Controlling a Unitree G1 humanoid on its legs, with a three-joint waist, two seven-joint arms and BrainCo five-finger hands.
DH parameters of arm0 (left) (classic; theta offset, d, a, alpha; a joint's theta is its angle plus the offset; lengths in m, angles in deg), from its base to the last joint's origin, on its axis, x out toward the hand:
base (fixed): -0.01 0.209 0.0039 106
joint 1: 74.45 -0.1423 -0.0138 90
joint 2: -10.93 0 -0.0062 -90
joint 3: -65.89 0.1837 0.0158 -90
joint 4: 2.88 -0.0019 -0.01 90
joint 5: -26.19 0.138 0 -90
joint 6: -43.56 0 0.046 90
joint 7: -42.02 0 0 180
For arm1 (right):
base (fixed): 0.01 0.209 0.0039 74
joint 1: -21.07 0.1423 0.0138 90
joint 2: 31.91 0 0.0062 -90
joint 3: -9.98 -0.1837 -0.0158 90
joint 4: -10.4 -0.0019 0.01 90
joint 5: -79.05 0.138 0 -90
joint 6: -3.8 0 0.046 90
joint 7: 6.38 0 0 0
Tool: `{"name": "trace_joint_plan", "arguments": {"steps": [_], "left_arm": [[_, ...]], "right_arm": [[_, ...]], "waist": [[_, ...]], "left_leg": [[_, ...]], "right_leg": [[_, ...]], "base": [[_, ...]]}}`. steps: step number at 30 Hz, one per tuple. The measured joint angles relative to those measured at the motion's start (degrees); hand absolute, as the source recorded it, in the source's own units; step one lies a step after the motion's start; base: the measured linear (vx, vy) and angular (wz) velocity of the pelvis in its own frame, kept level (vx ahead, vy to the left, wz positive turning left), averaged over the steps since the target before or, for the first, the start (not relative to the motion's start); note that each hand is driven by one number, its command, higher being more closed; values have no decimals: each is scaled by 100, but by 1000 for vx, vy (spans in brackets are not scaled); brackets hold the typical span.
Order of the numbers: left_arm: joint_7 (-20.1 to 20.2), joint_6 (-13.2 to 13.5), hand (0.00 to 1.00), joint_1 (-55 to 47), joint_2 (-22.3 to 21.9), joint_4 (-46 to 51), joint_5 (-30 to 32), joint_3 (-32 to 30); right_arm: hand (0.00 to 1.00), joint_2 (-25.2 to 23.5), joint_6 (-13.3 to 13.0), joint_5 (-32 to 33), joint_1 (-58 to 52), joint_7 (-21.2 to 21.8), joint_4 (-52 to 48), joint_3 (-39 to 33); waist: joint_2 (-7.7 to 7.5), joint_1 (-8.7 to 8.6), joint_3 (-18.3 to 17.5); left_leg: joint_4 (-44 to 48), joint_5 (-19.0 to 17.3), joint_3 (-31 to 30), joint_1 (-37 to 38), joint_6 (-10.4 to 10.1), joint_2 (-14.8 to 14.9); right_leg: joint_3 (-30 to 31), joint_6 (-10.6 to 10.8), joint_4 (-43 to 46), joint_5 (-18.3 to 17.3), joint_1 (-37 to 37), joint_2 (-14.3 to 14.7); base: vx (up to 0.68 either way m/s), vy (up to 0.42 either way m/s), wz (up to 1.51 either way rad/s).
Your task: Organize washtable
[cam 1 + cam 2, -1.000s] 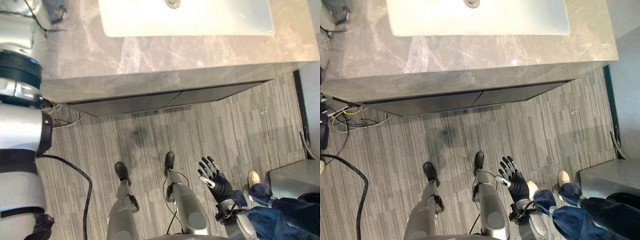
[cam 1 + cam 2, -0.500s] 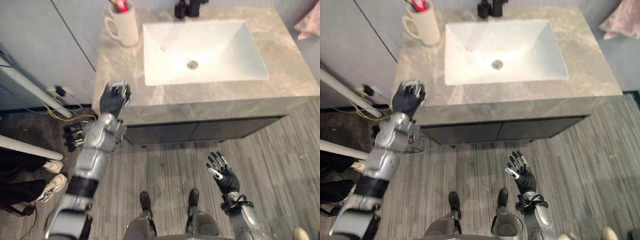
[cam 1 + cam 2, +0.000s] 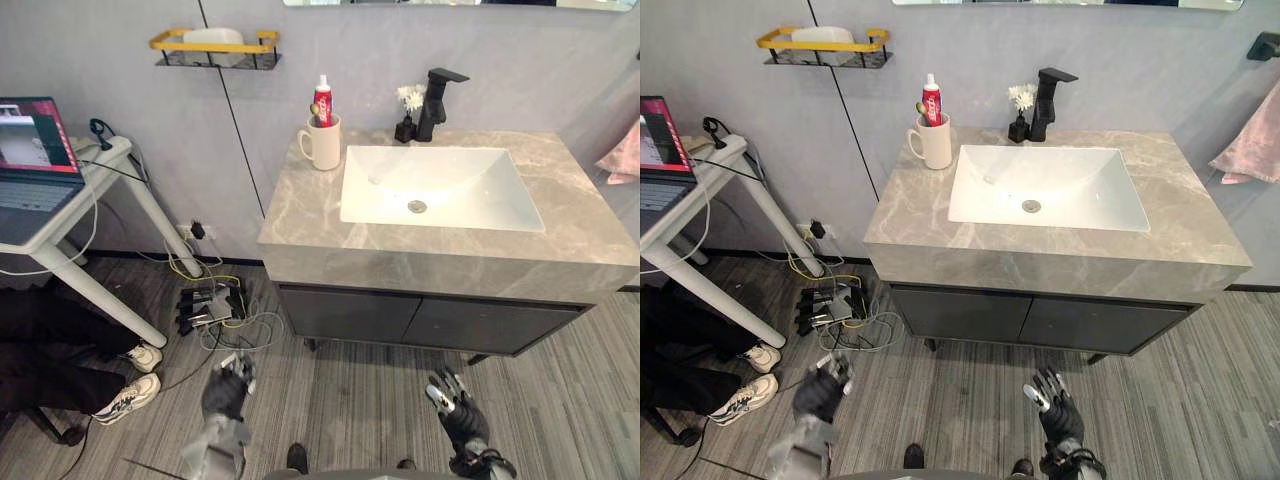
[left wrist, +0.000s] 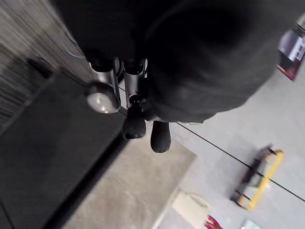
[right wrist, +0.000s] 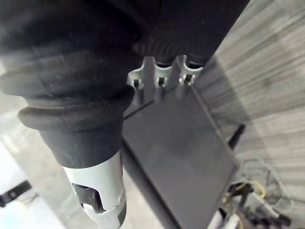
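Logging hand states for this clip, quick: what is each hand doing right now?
Left hand: nearly closed, holding nothing.
Right hand: open, holding nothing.

bright even room light; soft sheen across the washtable (image 3: pixel 300 215)

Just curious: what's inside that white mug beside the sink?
A red-and-white toothpaste tube and what looks like a toothbrush stand in the mug; its wall hides their lower parts.
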Motion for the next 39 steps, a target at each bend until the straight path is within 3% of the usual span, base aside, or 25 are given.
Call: {"name": "trace_joint_plan", "arguments": {"steps": [6, 16, 18, 22, 25, 26, 27, 28, 29, 30, 31, 32, 33, 34, 35, 36, 37, 38, 39], "left_arm": [[84, -166, 0, 146, -33, -1129, 387, 436], [-41, -193, 0, 557, -8, -1174, 780, 752], [-67, -193, 0, 687, 50, -1174, 825, 823], [-187, -189, 0, 993, 192, -1172, 1065, 810], [-276, -194, 0, 1342, 390, -1079, 1246, 649], [-290, -195, 0, 1370, 344, -1004, 1309, 372], [-295, -186, 0, 1409, 246, -991, 1310, 318], [-297, -185, 0, 1435, 250, -913, 1316, 206], [-297, -180, 0, 1444, 285, -811, 1346, 68], [-304, -166, 0, 1461, 242, -777, 1347, -100], [-316, -162, 0, 1474, 216, -778, 1345, -156], [-322, -157, 0, 1520, 174, -795, 1343, -225], [-305, -115, 0, 1545, -26, -782, 1335, -250], [-306, -100, 0, 1598, -57, -819, 1325, -255], [-328, -101, 0, 1674, -77, -953, 1292, -258], [-418, -116, 0, 1780, -146, -1179, 1288, -354], [-463, -118, 0, 1761, -159, -1305, 1288, -443], [-527, -119, 0, 1739, -163, -1358, 1287, -457], [-619, -104, 0, 1727, -179, -1446, 1279, -490]], "right_arm": [[0, 44, 1, -423, -3, 3, 712, 81], [0, 120, 1, -419, 185, -1, 895, 524], [0, 124, 0, -420, 341, -17, 894, 511], [0, 124, -58, -531, 790, -148, 798, 500], [0, 111, -70, -676, 935, -172, 537, 453], [0, 193, -75, -686, 1062, -176, 473, 443], [0, 260, -77, -702, 1103, -176, 468, 454], [0, 312, -101, -710, 1240, -173, 470, 461], [0, 300, -134, -717, 1310, -162, 472, 507], [0, 340, -149, -719, 1377, -134, 496, 622], [0, 386, -151, -720, 1464, -115, 513, 701], [0, 460, -188, -720, 1623, -98, 530, 791], [0, 572, -250, -718, 1746, -85, 534, 835], [0, 562, -254, -718, 1802, -84, 639, 869], [0, 577, -224, -716, 1832, -98, 774, 944], [0, 599, -191, -711, 1886, -11, 855, 1061], [0, 559, -193, -645, 1773, 21, 824, 1159], [0, 542, -195, -643, 1730, 26, 823, 1183], [0, 573, -202, -635, 1688, 28, 819, 1167]], "waist": [[-44, 10, -12], [-128, 87, 46], [-143, 89, 98], [-232, 79, 271], [-548, -56, 487], [-562, -61, 540], [-481, -60, 566], [-447, -31, 583], [-504, -46, 571], [-683, 3, 464], [-677, 51, 468], [-568, 126, 436], [-337, 105, 377], [-375, 89, 383], [-497, 110, 370], [-437, 89, 410], [-472, 101, 424], [-487, 103, 440], [-547, 111, 485]], "left_leg": [[1, -2, -164, -10, 0, 0], [38, -7, -253, -91, -32, 16], [39, -13, -68, -157, -28, 38], [43, -110, 761, -325, -19, 94], [409, -309, 1537, -606, 95, 80], [519, -482, 2071, -490, 184, 240], [572, -553, 2288, -433, 206, 373], [712, -671, 2598, -360, 198, 513], [925, -860, 2911, -243, 185, 521], [1308, -1113, 3242, -188, 94, 518], [1460, -1153, 3398, -180, 135, 567], [1579, -1160, 3703, -280, 182, 686], [1305, -1269, 3935, -145, 90, 765], [1278, -1296, 4038, -91, 21, 673], [1397, -1294, 4230, -80, 41, 584], [1691, -1302, 4395, -71, 66, 734], [2346, -1361, 4468, -70, 145, 976], [2822, -1412, 4487, -101, 185, 1161], [2875, -1676, 4508, -162, -60, 1214]], "right_leg": [[-122, 26, 12, -74, 90, 8], [-144, 90, 617, -469, -236, -92], [16, 93, 678, -465, -428, -94], [911, 45, 807, -259, -1196, -72], [1532, 16, 442, 169, -1595, -4], [967, -525, 252, -431, -1517, -67], [560, -507, 448, -642, -1557, -94], [14, -481, 1291, -727, -1723, -269], [-578, -628, 2330, -772, -1759, -616], [-1084, -690, 2538, -709, -1719, -759], [-1287, -769, 2472, -617, -1724, -751], [-1409, -758, 1702, -177, -1622, -443], [-1726, -716, 1659, -444, -1596, -324], [-1952, -644, 2004, -825, -1608, -461], [-2168, -366, 1981, -1011, -1557, -584], [-2015, -435, 1587, -730, -1450, -354], [-1880, -473, 1121, -568, -1173, -150], [-1793, -471, 970, -530, -1038, -97], [-1610, -459, 884, -520, -895, -81]], "base": [[-4, -1, 14], [50, -7, 4], [24, -2, -49], [8, 19, -110], [27, 26, -131], [29, 27, -151], [66, 56, -181], [78, 72, -161], [183, 41, -187], [157, -9, -164], [115, -51, -180], [13, -85, -160], [47, -60, -139], [105, -73, -96], [122, -90, -81], [108, -176, -97], [60, -134, -82], [44, -39, -76], [8, 89, -64]]}}
